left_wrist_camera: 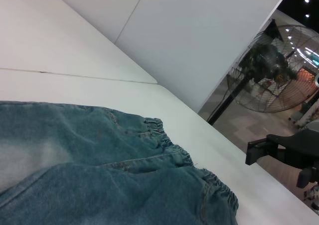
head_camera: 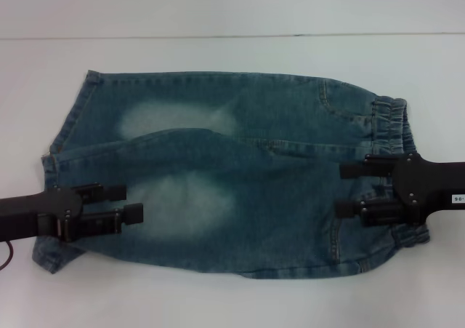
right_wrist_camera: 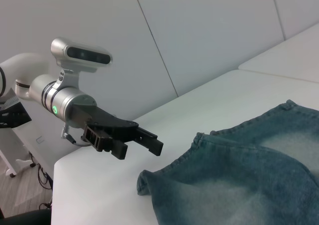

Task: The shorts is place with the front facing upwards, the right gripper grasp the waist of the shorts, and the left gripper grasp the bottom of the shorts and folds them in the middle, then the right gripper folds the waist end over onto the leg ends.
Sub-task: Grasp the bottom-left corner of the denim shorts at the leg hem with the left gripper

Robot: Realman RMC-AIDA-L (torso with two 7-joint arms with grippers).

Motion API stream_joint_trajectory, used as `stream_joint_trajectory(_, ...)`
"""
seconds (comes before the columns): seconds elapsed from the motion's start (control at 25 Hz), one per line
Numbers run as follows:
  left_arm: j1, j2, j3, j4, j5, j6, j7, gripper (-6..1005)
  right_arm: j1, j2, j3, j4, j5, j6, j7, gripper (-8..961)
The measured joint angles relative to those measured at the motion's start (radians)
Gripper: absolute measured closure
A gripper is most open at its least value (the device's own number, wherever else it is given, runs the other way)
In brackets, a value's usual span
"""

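Observation:
The blue denim shorts lie flat on the white table, front up, with pale patches on both thighs. The ruffled waist of the shorts is at the right and the leg ends at the left. My left gripper hovers open over the near leg, just inside its hem, holding nothing. My right gripper hovers open over the near half of the waist, also holding nothing. The right wrist view shows the left gripper above the table beside the hem. The left wrist view shows the waistband.
A seam crosses the table behind the shorts, with the wall beyond it. In the left wrist view a standing fan is on the floor past the table's edge. Bare table surrounds the shorts.

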Motion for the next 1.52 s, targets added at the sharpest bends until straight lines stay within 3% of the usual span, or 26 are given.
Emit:
stream_joint_trajectory(0.48, -0.004, 0.0, 0.0, 0.003, 0.0, 0.002, -0.022, 201, -0.003, 0.0, 0.003, 0.0, 0.0, 0.0, -0.003, 87)
stream_joint_trajectory(0.76, 0.005, 0.026, -0.042, 0.082, 0.024, 0.06, -0.144, 201, -0.004, 0.001, 0.006, 0.0, 0.001, 0.001, -0.004, 87)
stream_joint_trajectory(1.08, -0.01, 0.064, -0.173, 0.141, 0.193, 0.061, -0.429, 202, -0.002, 0.005, 0.006, 0.0, 0.003, 0.016, -0.023, 87)
stream_joint_trajectory(1.52, -0.044, 0.085, -0.187, 0.183, 0.399, 0.04, -0.663, 202, 0.026, 0.006, 0.004, 0.0, 0.008, 0.027, -0.029, 87)
